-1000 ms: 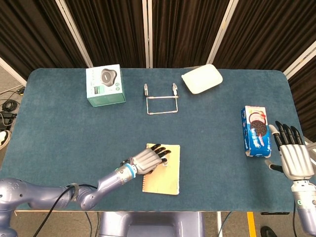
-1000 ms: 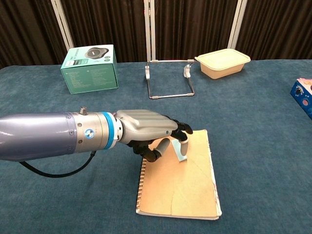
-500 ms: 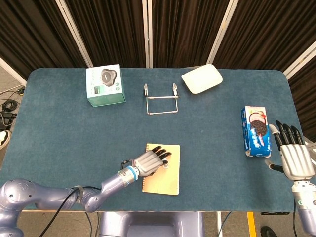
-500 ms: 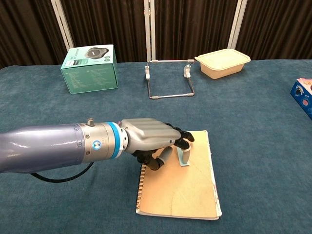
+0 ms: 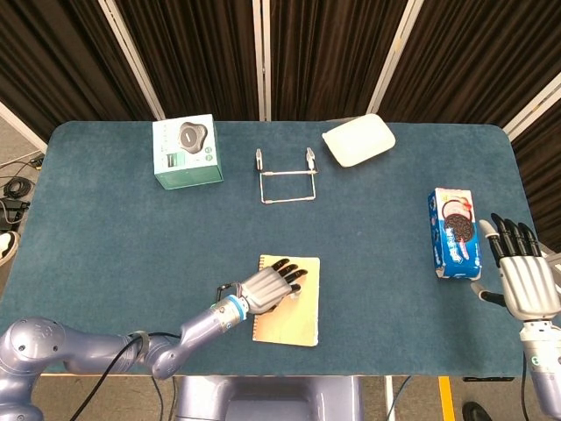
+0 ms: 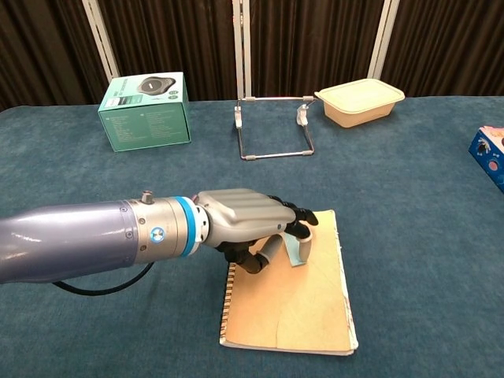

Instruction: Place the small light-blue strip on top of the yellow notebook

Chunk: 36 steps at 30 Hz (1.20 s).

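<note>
Table: a blue-carpeted table [image 5: 114, 228] carries everything in the scene, with dark curtains behind it.
Left arm: the grey left arm [image 6: 71, 240] reaches in low from the near-left edge and fills much of the chest view, blocking the table behind it.
Green box: a green box [image 5: 186, 151] stands at the far left, well apart from the work.
Cookie pack: a blue cookie pack [image 5: 454, 231] lies near the right edge; the chest view catches only its corner.
Yellow notebook: the yellow notebook [image 6: 295, 295] lies flat at the near centre, spiral binding on its left side.
White container: a white container [image 5: 358, 139] sits at the far right of centre.
Wire stand: a wire stand [image 5: 287, 178] stands between the box and the container.
Right hand: the right hand [image 5: 521, 272] hovers beside the cookie pack, fingers spread and holding nothing; only the head view shows it.
Left hand: the left hand [image 6: 248, 224] is over the notebook's upper left part, index fingertip pressing the strip on the cover, thumb apart from it.
Light-blue strip: the light-blue strip [image 6: 297, 250] lies on the notebook's cover under the fingertip; the head view hides it under the hand.
Change: over the last second the hand has dropped lower and the strip now lies straighter.
</note>
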{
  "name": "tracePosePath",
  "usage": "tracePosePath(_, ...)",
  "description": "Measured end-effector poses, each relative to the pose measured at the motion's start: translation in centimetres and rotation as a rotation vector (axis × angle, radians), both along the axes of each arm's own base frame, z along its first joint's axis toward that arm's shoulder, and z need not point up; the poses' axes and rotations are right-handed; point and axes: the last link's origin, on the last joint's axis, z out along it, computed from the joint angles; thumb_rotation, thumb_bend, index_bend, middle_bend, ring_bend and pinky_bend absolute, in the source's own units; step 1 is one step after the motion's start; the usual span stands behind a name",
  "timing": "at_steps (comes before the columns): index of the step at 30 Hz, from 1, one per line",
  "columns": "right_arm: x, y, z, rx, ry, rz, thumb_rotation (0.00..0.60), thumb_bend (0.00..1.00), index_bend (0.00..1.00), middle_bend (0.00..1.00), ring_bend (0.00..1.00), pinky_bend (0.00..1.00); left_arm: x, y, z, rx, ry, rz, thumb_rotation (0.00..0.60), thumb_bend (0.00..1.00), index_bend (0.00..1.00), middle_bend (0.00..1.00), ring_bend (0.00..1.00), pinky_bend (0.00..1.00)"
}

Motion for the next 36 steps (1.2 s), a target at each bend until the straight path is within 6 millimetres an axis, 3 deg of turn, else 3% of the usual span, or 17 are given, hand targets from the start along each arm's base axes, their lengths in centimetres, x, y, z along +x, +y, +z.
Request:
tracePosePath(15,0.0,0.0,0.3,-0.006,-0.011,0.002,0.600,0.00,0.00,0.00,0.00,0.00,0.2,-0.1,0.3,0.014,-0.022,-0.008,0.600,1.00,0.28,0.00,0.00,0.00)
tracePosePath(27,0.0,0.0,0.3,-0.006,-0.014,0.004,0.600,0.00,0.00,0.00,0.00,0.00,-1.0,-0.6,-0.5,0.012,0.031,-0.027,0.600,1.00,0.28,0.00,0.00,0.00)
tracePosePath(36,0.0,0.0,0.4,-0.007,-0.018,0.005,0.600,0.00,0.00,0.00,0.00,0.00,-0.8,-0.4,0.4,0.029,-0.002,-0.030,0.600,1.00,0.28,0.00,0.00,0.00)
